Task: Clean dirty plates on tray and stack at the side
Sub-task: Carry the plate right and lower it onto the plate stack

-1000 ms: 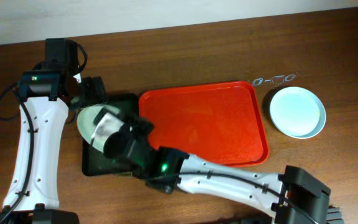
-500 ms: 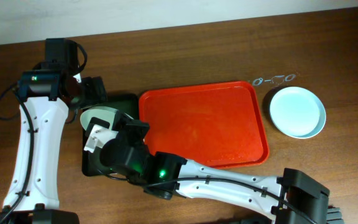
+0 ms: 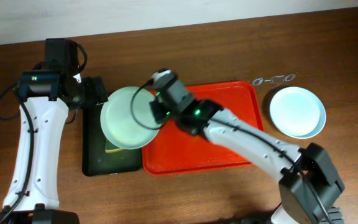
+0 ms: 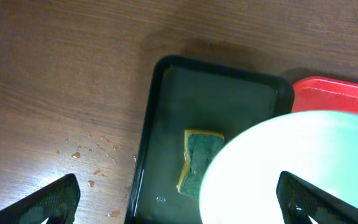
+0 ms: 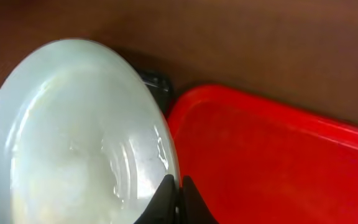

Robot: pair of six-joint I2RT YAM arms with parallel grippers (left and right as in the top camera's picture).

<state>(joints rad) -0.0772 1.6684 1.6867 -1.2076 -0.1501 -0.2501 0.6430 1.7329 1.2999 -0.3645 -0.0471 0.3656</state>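
Observation:
My right gripper (image 3: pixel 156 113) (image 5: pixel 174 186) is shut on the rim of a pale mint plate (image 3: pixel 125 117) (image 5: pixel 73 137). It holds the plate tilted in the air over the right side of the dark green tray, at the left edge of the red-orange tray (image 3: pixel 216 124) (image 5: pixel 272 162). The plate's face looks wet and shows no yellow smear. My left gripper (image 3: pixel 97 93) (image 4: pixel 179 199) is open and empty above the green tray, beside the plate (image 4: pixel 291 168). A pale plate stack (image 3: pixel 297 112) sits right of the red tray.
The dark green tray (image 3: pixel 95 155) (image 4: pixel 166 124) holds a yellow-green sponge (image 4: pixel 197 162) (image 3: pixel 112 148), partly hidden under the plate. Water drops lie on the wood left of it. A pair of glasses (image 3: pixel 275 79) lies behind the plate stack.
The right arm has swung from the front to above the red tray. The plate has come lower and moved right, held by its rim. The left arm has barely moved.

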